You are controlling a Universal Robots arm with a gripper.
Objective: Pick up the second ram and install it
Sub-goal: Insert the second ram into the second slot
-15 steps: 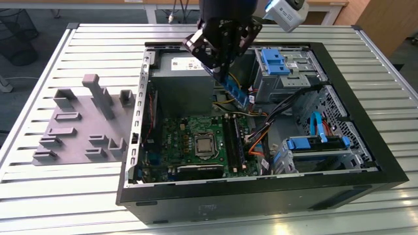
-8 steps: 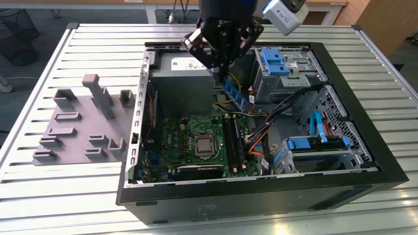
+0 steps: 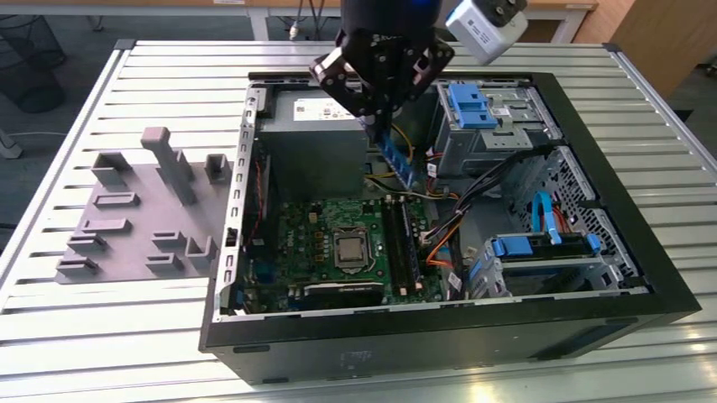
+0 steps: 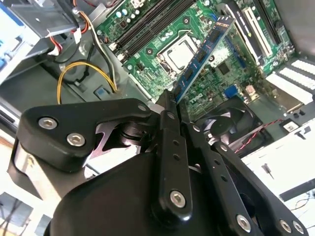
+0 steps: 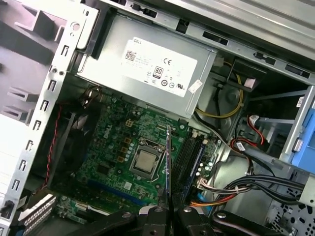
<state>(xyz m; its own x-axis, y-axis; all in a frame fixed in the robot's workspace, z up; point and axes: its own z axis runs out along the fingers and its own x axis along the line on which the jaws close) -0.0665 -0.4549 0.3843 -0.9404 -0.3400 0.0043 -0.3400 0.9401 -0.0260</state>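
1. To seat it well, I judge I should keep the second ram (image 4: 204,51) upright, parallel to the memory slots (image 5: 186,158) on the motherboard (image 3: 336,243), and centred over a free one.
2. My gripper (image 3: 379,117) is clenched on the stick's upper end, holding it above the open computer case (image 3: 627,243), clear of the board.

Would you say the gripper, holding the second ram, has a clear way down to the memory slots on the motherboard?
Probably yes: the gripper holds the second ram above the open case, and nothing visible lies between it and the memory slots beside the processor.
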